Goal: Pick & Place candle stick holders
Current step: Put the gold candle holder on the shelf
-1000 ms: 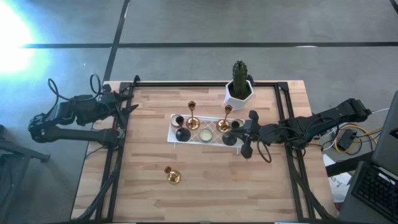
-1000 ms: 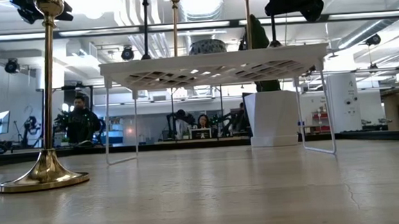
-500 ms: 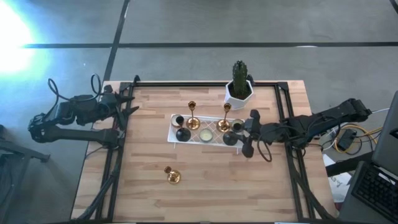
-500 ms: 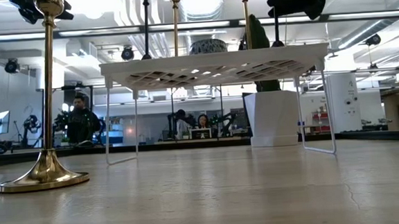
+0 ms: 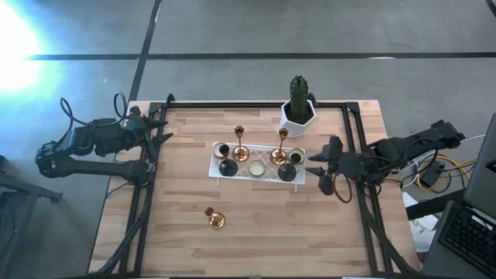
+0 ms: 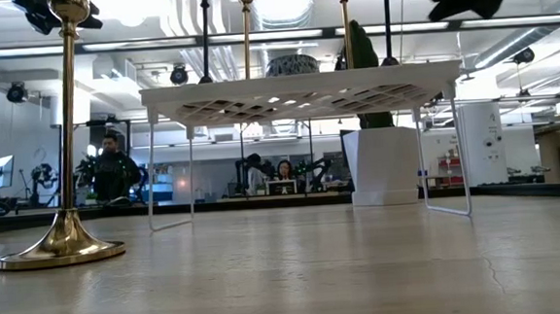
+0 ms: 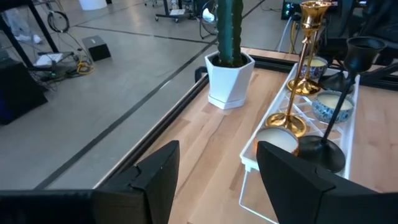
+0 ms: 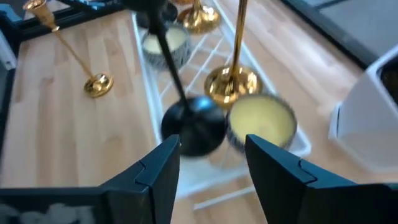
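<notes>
The black candle stick holder at the white wire rack's right end stands on a thin stem, and the right gripper, released and empty just beside it, could tip it off the rack's edge with any sideways swing. One brass candle stick holder stands alone on the counter, well apart from both arms; reaching for it past the rack risks brushing the tall brass holders there. The left gripper waits apart at the counter's left edge, its fingers parted and holding nothing.
</notes>
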`<state>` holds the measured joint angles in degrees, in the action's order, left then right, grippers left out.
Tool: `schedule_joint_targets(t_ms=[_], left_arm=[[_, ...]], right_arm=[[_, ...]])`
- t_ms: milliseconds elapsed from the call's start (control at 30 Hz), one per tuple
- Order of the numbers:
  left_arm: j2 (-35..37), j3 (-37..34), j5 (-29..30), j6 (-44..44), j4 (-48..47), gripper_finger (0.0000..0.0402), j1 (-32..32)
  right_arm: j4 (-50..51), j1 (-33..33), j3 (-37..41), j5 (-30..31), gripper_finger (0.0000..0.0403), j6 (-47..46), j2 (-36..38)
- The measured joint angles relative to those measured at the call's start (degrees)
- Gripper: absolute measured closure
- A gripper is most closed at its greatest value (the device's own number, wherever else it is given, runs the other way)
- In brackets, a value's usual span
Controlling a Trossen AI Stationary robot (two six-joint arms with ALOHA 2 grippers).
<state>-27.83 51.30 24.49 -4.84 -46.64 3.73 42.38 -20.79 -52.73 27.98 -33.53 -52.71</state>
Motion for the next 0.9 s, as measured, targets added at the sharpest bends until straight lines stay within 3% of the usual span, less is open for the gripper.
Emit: schedule_joint_targets(t_ms=[367, 667, 900], left_arm=[[-1.3, 0.0, -6.8, -5.9, -3.5, 0.0182, 0.0], [-6.3, 0.0, -12.6, -15.4, -11.0, 0.0205, -1.6], [-7.0, -2.0, -15.0, -22.7, -12.1, 0.0225, -7.3]], right_arm=[[5.7, -15.4, -0.4, 1.3, 0.026, -18.1, 0.7], [14.0, -28.6, -0.3, 14.0, 0.0304, -35.0, -2.8], [24.7, -35.1, -0.3, 20.8, 0.0334, -48.3, -4.1]])
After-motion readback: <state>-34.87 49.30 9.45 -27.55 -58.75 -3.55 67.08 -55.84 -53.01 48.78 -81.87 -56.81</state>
